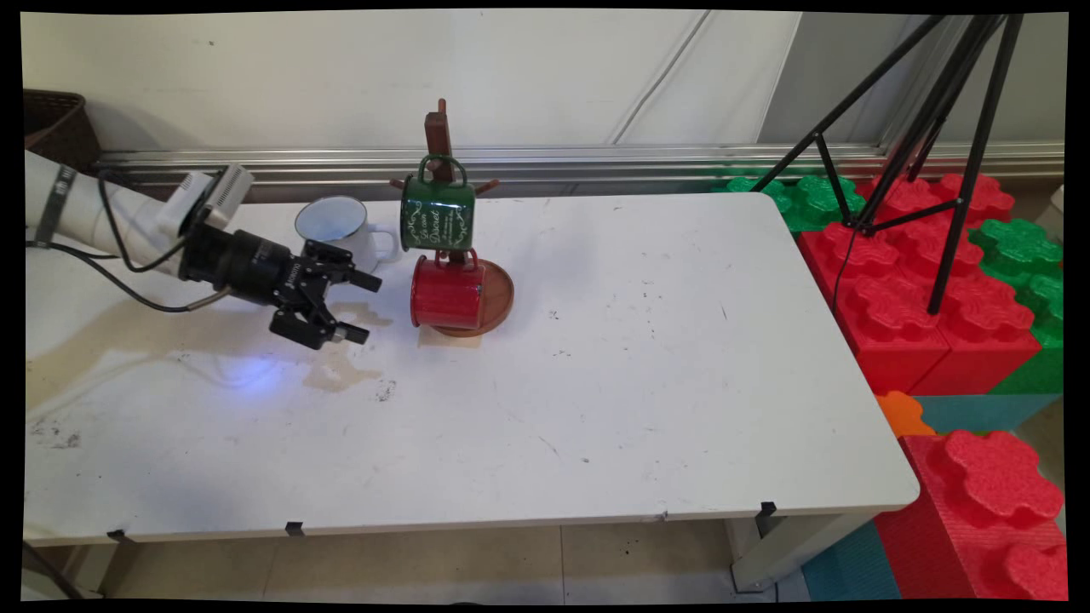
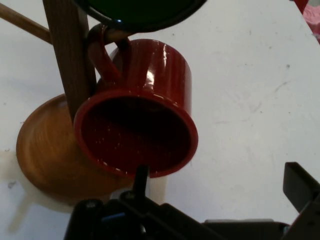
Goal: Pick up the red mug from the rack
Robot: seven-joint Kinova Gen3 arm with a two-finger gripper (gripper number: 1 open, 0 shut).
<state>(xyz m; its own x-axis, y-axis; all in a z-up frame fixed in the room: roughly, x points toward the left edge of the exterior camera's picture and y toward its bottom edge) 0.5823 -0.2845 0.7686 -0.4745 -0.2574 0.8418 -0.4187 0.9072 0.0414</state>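
Looking from near to far:
Table: white, long, marked with small dark specks and a tan shadow near the left side.
Gripper's shadow: seen on the table just below the gripper.
Gripper: black, held low over the table's left part and pointed to the right at the red mug. Its two fingers are spread wide apart and nothing is held between them.
Fingers: seen in the hand view at the bottom edge, one at the right and one near the middle, well apart from each other.
Red mug: hung by its handle on a low peg of the rack, tipped on its side, with its open mouth turned toward the gripper. It is just beside the gripper's tips; whether it is touched cannot be told.
Rack: a brown wooden post on a round wooden base, set on the table behind the red mug.
Green mug: hung on a higher peg of the rack, right above the red mug. White writing is seen on its side.
White mug: stood upright on the table, left of the rack and behind the gripper.
Blocks: big red and green foam blocks stacked at the right, past the table's end.
Tripod: black legs stood on the blocks.
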